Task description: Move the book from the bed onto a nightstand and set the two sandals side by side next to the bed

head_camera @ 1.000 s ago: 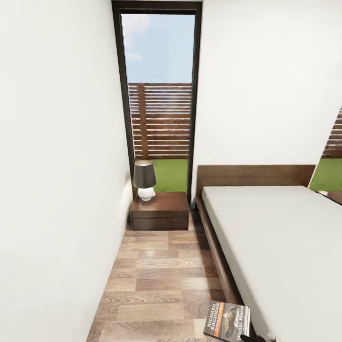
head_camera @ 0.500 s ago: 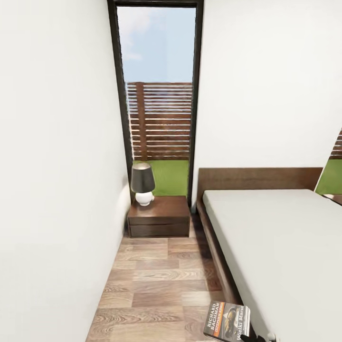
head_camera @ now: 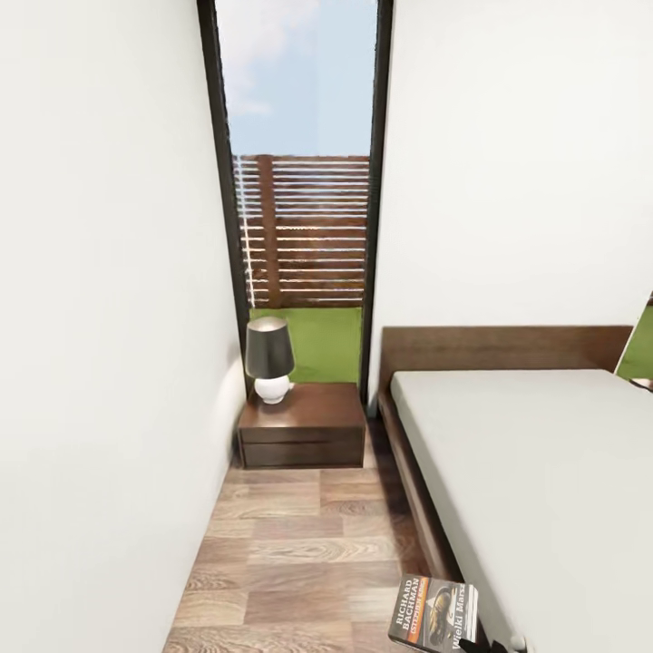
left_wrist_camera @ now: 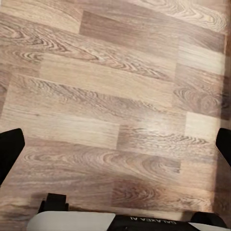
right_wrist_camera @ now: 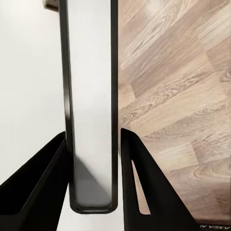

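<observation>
The book (head_camera: 435,614), dark-covered with orange and white lettering, hangs low beside the bed (head_camera: 535,472), over the wood floor. My right gripper (head_camera: 472,646) holds it at its lower edge. In the right wrist view the book (right_wrist_camera: 90,120) stands edge-on between the two black fingers (right_wrist_camera: 139,178), with the right gripper (right_wrist_camera: 94,137) shut on it. My left gripper (left_wrist_camera: 117,144) is open over bare floor planks, its fingers far apart. A dark brown nightstand (head_camera: 302,424) stands ahead, left of the headboard. The sandals are out of view.
A black-shaded lamp with a white base (head_camera: 269,358) occupies the nightstand's left rear corner. A white wall (head_camera: 100,363) runs close along the left, leaving a narrow aisle of floor (head_camera: 299,553) beside the bed. Behind the nightstand rises a tall dark-framed window (head_camera: 304,209).
The whole view has shifted: the camera has moved forward along the aisle, so the nightstand and headboard sit lower and slightly larger. The book keeps its place in the right gripper.
</observation>
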